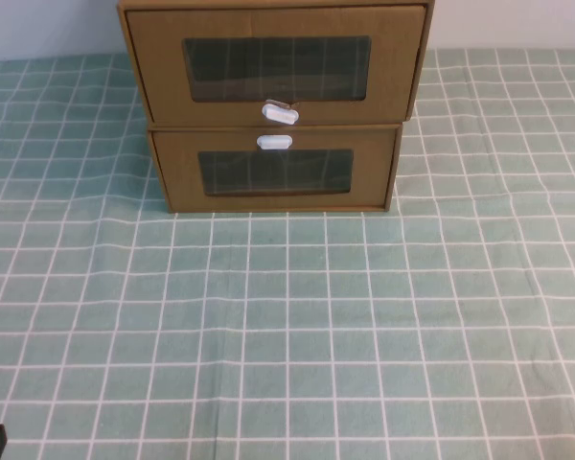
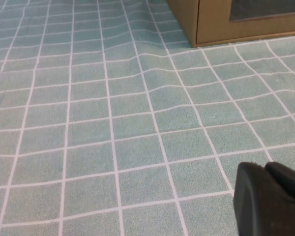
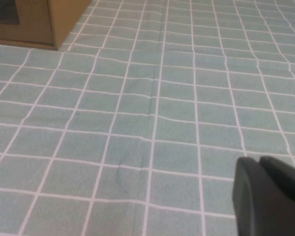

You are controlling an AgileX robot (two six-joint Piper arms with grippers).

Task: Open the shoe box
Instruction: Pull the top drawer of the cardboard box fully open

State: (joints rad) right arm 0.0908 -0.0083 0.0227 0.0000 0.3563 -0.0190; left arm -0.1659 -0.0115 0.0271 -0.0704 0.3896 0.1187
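Although the job is to open it, nothing is touching either shoe box yet. Two drawer-style cardboard boxes are stacked at the far middle of the table, the upper shoe box (image 1: 273, 62) squarely on the lower shoe box (image 1: 273, 172). Both fronts face the robot, which puts their pulls within reach from the near side. Each front has a dark window, and each has a small white handle: the upper handle (image 1: 280, 113) sits at the bottom edge of its front, slightly tilted, and the lower handle (image 1: 274, 143) sits at the top edge of its front. The two handles end up just above one another. Both fronts look flush and closed, and I cannot tell which box is meant.

The left pincer (image 2: 266, 172) hovers low over the green checked tablecloth (image 1: 287, 326) on the near left, well apart from the stack. Its tips are pressed together and it holds nothing. The right pincer (image 3: 260, 164) hovers over the near right, fully closed and likewise empty, and the box corner (image 3: 34, 19) shows far ahead of it.

My judgement is that the task is at its very start. Because the handles lie so close, whichever arm goes in will need to part its tips and line up carefully on one pull only.
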